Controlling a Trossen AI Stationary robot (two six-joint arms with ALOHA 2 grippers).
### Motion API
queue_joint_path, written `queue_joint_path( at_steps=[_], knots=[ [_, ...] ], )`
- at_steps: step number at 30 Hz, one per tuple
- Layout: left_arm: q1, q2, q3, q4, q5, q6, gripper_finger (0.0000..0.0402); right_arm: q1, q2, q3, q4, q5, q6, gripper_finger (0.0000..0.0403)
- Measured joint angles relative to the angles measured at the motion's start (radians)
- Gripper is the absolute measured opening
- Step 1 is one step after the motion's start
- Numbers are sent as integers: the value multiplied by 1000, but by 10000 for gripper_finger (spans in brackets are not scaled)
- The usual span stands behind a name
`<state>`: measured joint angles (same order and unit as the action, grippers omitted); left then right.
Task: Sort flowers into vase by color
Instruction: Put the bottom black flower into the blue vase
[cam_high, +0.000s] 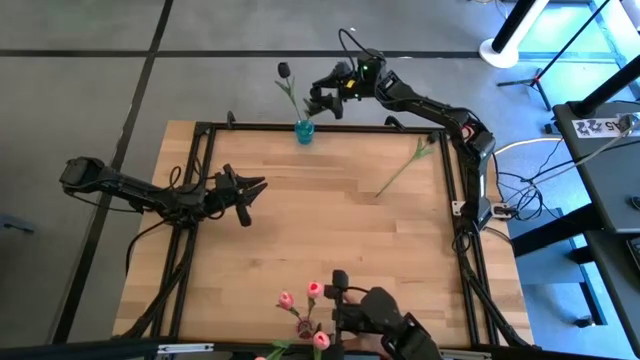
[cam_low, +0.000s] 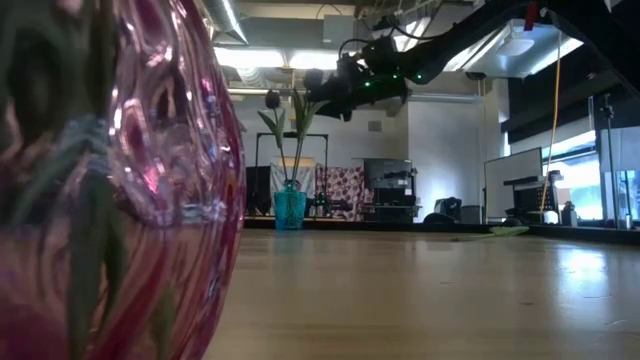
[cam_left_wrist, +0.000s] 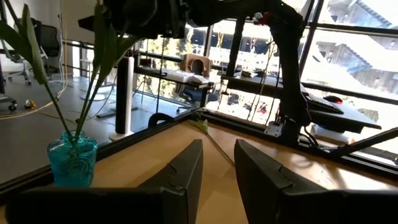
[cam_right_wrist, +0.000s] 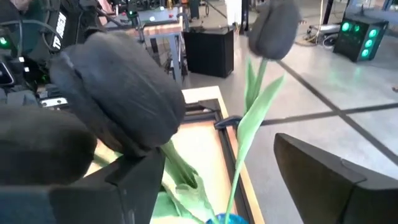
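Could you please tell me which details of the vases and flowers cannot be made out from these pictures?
- Pink vase: the low view shows only blurred glass filling the edge; in the high view the camera mount crowds it.
- Loose flower: head colour too small to tell in the high view.
- Teal vase: how many dark-headed flowers it holds is unclear; the right gripper overlaps them.

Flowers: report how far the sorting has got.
Done: pink flowers stand in the pink vase; a dark flower stands in the teal vase. In hand: right gripper, open, beside a second dark head there. Left: one flower lies on the table; left gripper waits.
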<state>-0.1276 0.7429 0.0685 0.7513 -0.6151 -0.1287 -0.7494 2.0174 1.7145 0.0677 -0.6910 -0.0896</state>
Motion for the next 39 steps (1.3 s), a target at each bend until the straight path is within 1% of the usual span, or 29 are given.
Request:
queue_joint_path(
  at_steps=[7,12,16,19,26,34,39],
  knots=[
    [0,0,0,1,0,-3,89,-4,0,0,-87,0,-43,299],
    [0,0,0,2,0,-3,89,-4,0,1,-96,0,-47,302],
    [0,0,0,2,0,-3,89,-3,-1,37,-142,-2,-58,305],
    [0,0,0,2,0,-3,89,-4,-1,94,-249,-9,-99,305],
    [0,0,0,3,0,-2,89,-3,-1,209,-519,37,-199,305],
    [-9,0,0,3,3,-18,89,-3,-1,313,-706,39,-247,305],
    [-46,0,0,-1,6,5,89,-4,-2,387,-873,108,-291,305]
  ],
)
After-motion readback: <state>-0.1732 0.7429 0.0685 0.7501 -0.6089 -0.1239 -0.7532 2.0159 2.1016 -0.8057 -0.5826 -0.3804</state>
